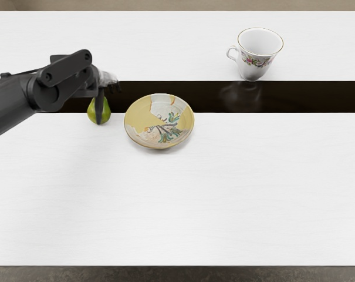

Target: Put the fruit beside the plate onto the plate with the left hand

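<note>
A small green pear [92,113] stands on the white table just left of the plate [139,111], a little apart from its rim. The plate is yellow and white with a painted sprig and has nothing on it. My left arm comes in from the left edge, dark and bulky. My left hand [103,94] hangs directly over the pear, and a dark part of it reaches down across the pear's front. The arm covers the pear's top. Whether the hand grips the pear does not show. The right arm is out of view.
A white teacup [256,53] with a flower pattern and gold rim stands at the back right. A dark strip [271,97] crosses the table behind the plate. The white table [183,200] stretches wide toward the front.
</note>
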`<act>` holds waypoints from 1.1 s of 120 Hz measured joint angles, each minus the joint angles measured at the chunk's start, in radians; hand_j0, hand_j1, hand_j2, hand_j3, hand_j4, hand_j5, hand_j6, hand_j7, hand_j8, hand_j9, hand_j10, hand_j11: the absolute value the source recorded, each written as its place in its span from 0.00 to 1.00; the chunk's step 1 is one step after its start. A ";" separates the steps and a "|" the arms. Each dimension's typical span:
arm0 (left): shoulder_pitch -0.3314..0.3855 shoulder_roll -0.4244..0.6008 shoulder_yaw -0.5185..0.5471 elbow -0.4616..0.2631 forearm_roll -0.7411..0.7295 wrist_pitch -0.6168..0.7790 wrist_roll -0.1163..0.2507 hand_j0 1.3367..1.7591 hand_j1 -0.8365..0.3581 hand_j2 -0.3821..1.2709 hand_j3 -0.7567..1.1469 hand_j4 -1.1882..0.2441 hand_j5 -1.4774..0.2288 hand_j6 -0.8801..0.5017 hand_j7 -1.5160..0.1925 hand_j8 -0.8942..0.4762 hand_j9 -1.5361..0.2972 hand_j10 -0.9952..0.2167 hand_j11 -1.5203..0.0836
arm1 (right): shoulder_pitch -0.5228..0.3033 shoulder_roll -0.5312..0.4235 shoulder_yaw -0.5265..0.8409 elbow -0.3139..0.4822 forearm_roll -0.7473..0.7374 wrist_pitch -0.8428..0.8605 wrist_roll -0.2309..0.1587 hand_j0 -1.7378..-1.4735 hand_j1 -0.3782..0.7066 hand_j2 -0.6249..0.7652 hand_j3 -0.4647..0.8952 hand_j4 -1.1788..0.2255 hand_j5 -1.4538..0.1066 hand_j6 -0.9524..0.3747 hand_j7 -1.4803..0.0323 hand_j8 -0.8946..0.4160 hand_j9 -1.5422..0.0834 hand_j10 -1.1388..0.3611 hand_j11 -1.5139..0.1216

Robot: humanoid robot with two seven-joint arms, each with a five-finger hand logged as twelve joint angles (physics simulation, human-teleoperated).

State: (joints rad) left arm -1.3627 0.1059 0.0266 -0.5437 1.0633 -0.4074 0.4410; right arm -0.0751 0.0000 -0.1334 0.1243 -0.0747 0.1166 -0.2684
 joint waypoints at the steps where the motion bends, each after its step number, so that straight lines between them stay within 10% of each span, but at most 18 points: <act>1: 0.000 0.000 0.001 0.000 0.000 0.000 0.000 0.76 0.77 0.26 0.40 0.68 0.70 0.48 0.72 0.49 0.68 0.64 0.77 | 0.000 0.000 0.000 0.000 0.000 0.000 0.000 0.30 0.03 0.45 0.34 0.84 0.93 0.72 0.98 0.68 0.95 0.76 0.93; 132: 0.020 -0.003 0.058 0.000 -0.008 -0.003 0.009 0.76 0.52 0.33 0.40 0.47 0.49 0.32 0.51 0.38 0.48 0.40 0.54 | 0.000 0.000 0.000 0.000 0.001 0.000 0.000 0.30 0.03 0.45 0.34 0.84 0.93 0.72 0.98 0.68 0.95 0.76 0.93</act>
State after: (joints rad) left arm -1.3423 0.1025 0.0845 -0.5432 1.0556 -0.4101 0.4498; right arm -0.0752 0.0000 -0.1334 0.1243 -0.0739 0.1166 -0.2684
